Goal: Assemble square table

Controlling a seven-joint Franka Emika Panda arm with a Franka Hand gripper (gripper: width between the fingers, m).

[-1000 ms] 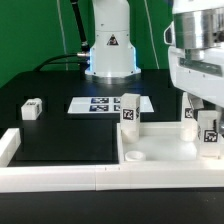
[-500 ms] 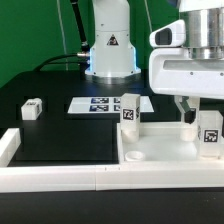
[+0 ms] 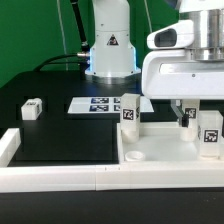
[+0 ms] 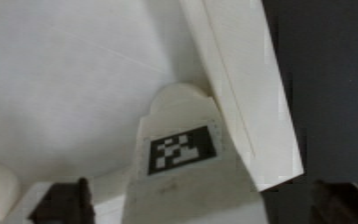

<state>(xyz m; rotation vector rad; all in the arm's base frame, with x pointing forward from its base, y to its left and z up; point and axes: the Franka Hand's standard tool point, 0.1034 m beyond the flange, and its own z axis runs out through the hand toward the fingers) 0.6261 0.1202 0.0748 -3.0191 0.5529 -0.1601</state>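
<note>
The square slab (image 3: 165,152) lies on the tabletop (image 3: 60,130) at the exterior view's lower right, cut off by the frame edge. A corner leg (image 3: 130,110) and a right leg (image 3: 208,133) stand upright on it. A third leg (image 3: 188,117) is half hidden under the arm's white housing (image 3: 185,65). The jaws hang there spread wide, gripping nothing. The wrist view shows two dark fingers (image 4: 69,200), one on each side of a leg. A loose leg (image 3: 32,108) lies well apart across open tabletop beyond the white rails (image 3: 60,178).
</note>
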